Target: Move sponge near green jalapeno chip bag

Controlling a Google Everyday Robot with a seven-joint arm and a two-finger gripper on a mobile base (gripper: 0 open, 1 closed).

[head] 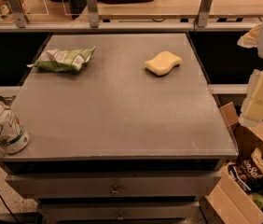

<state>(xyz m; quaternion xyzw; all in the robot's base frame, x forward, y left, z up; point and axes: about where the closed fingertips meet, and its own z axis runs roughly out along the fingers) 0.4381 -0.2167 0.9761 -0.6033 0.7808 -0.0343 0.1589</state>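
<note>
Camera view showed you, at far left, a soda can [3, 127] standing on the table's [122, 125] front corner, out of the working path. Behind it the green jalapeno chip bag [64, 59] lay flat near the far-left edge. The sponge [163, 63] rested well apart from it toward the far right, so by my reading the move had not begun. Your gripper [257, 104] hung beyond the table's right edge, above a cardboard box [262, 136], angled downward and clear of the sponge; it was open.
</note>
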